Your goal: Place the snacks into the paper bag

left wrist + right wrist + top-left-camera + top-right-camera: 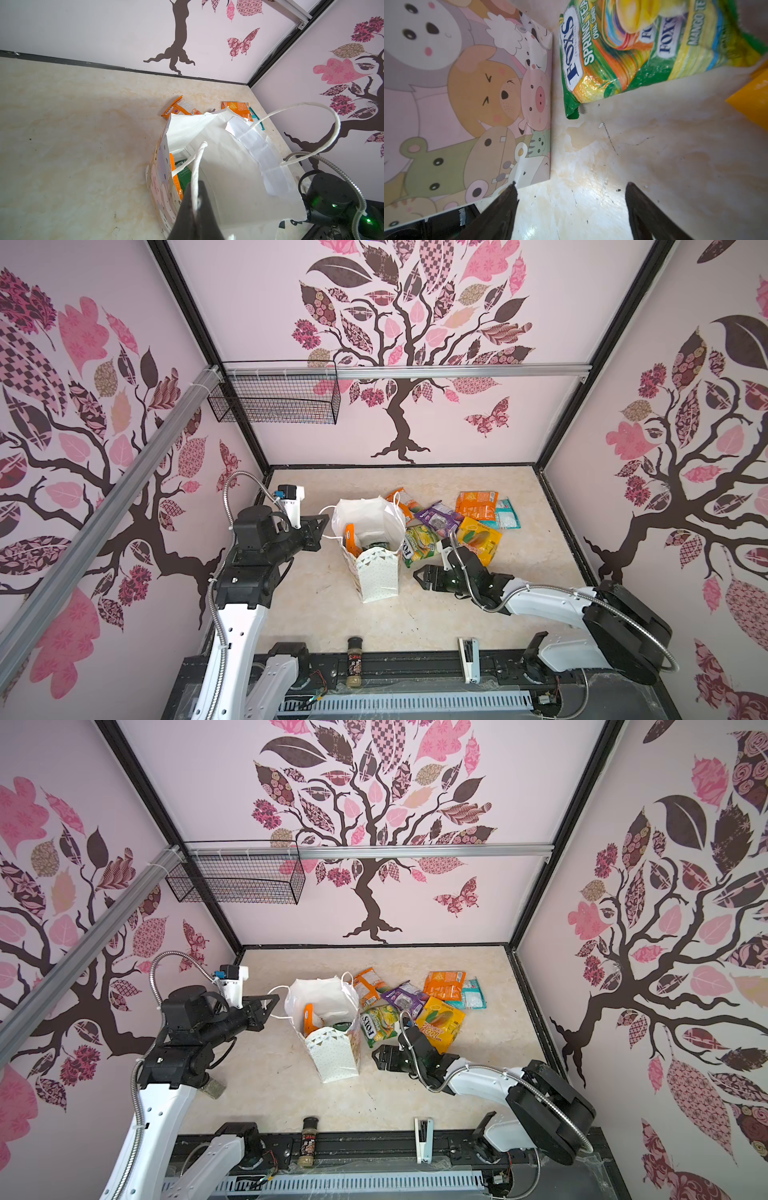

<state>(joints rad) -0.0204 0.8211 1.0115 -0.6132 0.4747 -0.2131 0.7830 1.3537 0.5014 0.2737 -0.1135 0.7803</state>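
The white paper bag stands open mid-table, with an orange snack and a green one inside. My left gripper is shut on the bag's cord handle, at the bag's left. My right gripper is open and empty, low over the table just right of the bag's animal-print side. Just beyond it lies the green FOX'S packet. Yellow, purple, orange and teal snacks lie behind.
Another orange packet lies behind the bag. A spice jar and a white stapler sit at the table's front edge. A wire basket hangs on the back wall at the left. Walls close in three sides.
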